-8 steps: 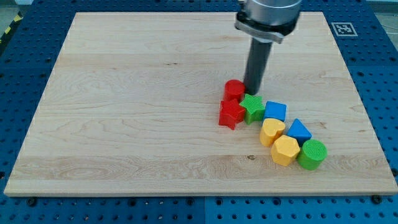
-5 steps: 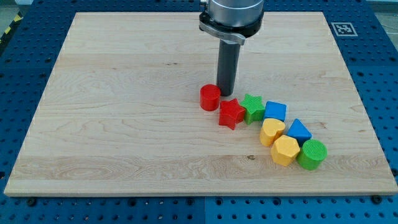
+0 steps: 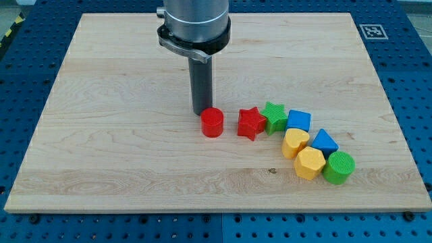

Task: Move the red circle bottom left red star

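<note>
The red circle (image 3: 212, 123) stands on the wooden board, to the left of the red star (image 3: 251, 123) with a small gap between them. My tip (image 3: 200, 111) is down on the board just above and left of the red circle, touching or almost touching its upper left edge. The dark rod rises from there to the arm's grey collar at the view's top.
A green star (image 3: 274, 116) touches the red star's right side. A blue cube (image 3: 299, 121), yellow heart (image 3: 295, 143), blue triangle (image 3: 325, 142), yellow hexagon (image 3: 310, 163) and green cylinder (image 3: 338, 167) trail toward the bottom right. The board's (image 3: 121, 101) edges border a blue perforated table.
My tip has swept left, pushing the red circle from the red star's upper side to left of the star. The other blocks have stayed put.
</note>
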`<state>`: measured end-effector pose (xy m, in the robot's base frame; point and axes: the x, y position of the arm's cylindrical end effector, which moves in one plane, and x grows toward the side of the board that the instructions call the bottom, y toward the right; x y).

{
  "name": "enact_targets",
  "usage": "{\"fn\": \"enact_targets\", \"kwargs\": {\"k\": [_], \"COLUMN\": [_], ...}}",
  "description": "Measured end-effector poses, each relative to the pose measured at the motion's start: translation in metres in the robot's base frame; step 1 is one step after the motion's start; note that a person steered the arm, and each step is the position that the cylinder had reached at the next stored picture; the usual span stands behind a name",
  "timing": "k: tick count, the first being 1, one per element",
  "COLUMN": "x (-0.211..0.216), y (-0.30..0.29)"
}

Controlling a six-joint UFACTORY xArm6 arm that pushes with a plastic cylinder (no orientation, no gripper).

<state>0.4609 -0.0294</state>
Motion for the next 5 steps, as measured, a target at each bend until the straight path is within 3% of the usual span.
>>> {"fn": "enact_targets", "kwargs": {"k": [5], "x": [0.026], "y": [-0.020]}}
